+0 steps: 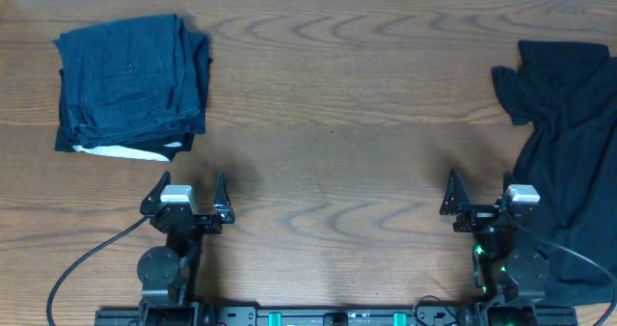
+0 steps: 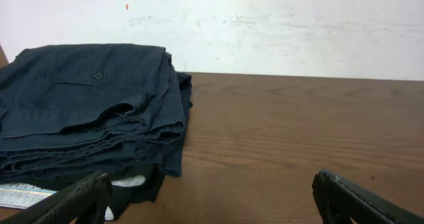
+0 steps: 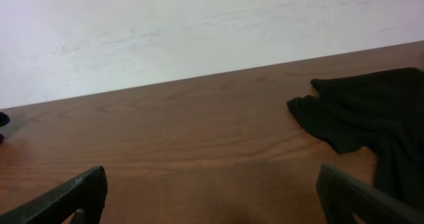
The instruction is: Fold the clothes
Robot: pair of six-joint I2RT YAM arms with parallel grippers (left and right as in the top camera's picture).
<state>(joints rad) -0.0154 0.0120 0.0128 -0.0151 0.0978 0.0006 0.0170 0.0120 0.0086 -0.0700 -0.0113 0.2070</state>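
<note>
Two robot arms seen from above, side by side and well apart. The left arm (image 1: 166, 257) and the right arm (image 1: 511, 263) are each tucked low over their bases. The left gripper (image 1: 191, 181) and the right gripper (image 1: 480, 177) point forward, jaws spread wide, holding nothing.

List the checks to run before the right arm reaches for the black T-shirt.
1. Right tool open and empty: ok.
2. Left tool open and empty: ok.
3. Black T-shirt spread flat: not ok; it is crumpled at the right edge of the table and partly out of frame.
4. Navy folded stack out of the way: ok, far left.
5. Bare wood mid-table for spreading: ok.
6. Which side of the shirt faces up: cannot tell.
</note>
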